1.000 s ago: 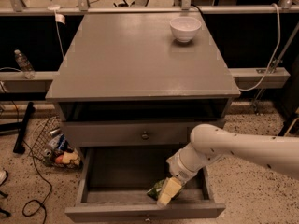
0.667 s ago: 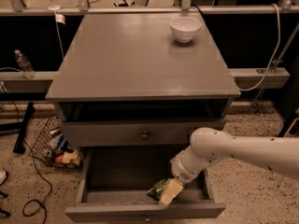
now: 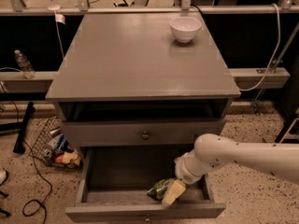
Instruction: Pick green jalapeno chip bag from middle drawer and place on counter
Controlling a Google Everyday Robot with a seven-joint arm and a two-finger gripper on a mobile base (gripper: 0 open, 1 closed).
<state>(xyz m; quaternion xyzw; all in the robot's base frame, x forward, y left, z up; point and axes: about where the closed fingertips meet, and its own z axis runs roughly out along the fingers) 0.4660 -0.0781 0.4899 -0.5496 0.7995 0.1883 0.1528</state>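
Note:
The green jalapeno chip bag (image 3: 159, 188) lies crumpled on the floor of the open middle drawer (image 3: 121, 171), near its front right. My gripper (image 3: 172, 194) reaches down into the drawer on a white arm (image 3: 233, 155) from the right. Its cream tip is right against the bag's right side. The grey counter (image 3: 135, 55) is the cabinet's top, above the drawer.
A white bowl (image 3: 185, 28) stands at the counter's back right. A shut drawer front with a round knob (image 3: 145, 135) sits above the open drawer. A wire basket of items (image 3: 58, 149) and cables lie on the floor to the left. A water bottle (image 3: 23, 64) stands further left.
My arm has sunk slightly lower into the drawer. The bag stays in the same place on the drawer floor.

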